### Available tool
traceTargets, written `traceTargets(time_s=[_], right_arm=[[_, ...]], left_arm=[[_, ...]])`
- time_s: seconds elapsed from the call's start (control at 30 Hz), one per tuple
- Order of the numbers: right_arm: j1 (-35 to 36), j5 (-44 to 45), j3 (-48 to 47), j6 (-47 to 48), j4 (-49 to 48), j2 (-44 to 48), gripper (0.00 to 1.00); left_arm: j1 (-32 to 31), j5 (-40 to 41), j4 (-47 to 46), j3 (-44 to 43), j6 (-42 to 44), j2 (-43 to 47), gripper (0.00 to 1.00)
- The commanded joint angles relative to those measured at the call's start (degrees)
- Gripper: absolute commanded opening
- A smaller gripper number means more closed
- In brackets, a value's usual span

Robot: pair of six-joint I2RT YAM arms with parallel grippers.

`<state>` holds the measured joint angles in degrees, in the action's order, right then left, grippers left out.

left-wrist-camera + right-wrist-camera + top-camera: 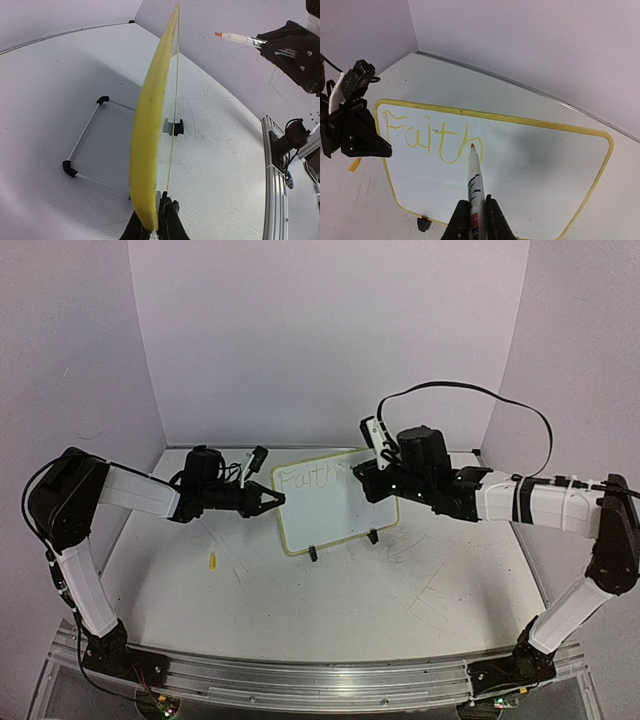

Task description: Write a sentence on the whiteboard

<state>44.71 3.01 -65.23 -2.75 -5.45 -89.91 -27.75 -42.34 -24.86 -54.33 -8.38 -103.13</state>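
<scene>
Clamps the left gripper (272,500) shut on the left rim of the whiteboard (335,510). Has that board propped up at mid-table, "Faith" written top left. Pinches a marker (474,175) tight in the right gripper (476,216), tip beside the "h".

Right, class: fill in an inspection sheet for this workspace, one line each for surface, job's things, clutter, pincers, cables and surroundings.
Surface: white table, scuffed with dark marks.
Job's things: whiteboard standing on its clip feet, "Faith" written on it in yellow; marker with its tip by the h.
Clutter: small yellow piece on the table, left of the board.
Pincers: left pincer shut on the whiteboard's yellow rim; right pincer shut on the marker.
Cables: black cable looping above the right arm.
Surroundings: plain pale walls; metal rail at the near edge.
</scene>
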Motion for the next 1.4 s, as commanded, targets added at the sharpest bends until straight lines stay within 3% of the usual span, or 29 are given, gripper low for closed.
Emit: traceTargets(time_s=[0.0,0.3,0.6,0.87,1.37], right_arm=[[1.0,-4.4,-2.8,0.2,-0.1,-2.1,0.0],[7.1,-7.7,-5.8,1.3,0.0,-7.5,0.0],[8.9,-10.3,-5.7,3.3,-0.2,-9.0,0.0],[9.4,-3.6,-4.9,1.5,-1.1,-9.4,0.0],[9.4,-3.1,-8.2,0.8,-1.6,-13.9,0.0]], left_arm=[[0.6,8.7,4.7,-1.3,4.3,0.1,0.0],[0.6,9.0,4.9,-1.5,4.2,0.0,0.0],[0.4,9.3,5.3,-1.5,4.0,0.0,0.0],[0.5,9.6,5.6,-1.7,4.2,-0.3,0.0],[0.5,9.4,5.9,-1.7,4.4,-0.4,0.0]])
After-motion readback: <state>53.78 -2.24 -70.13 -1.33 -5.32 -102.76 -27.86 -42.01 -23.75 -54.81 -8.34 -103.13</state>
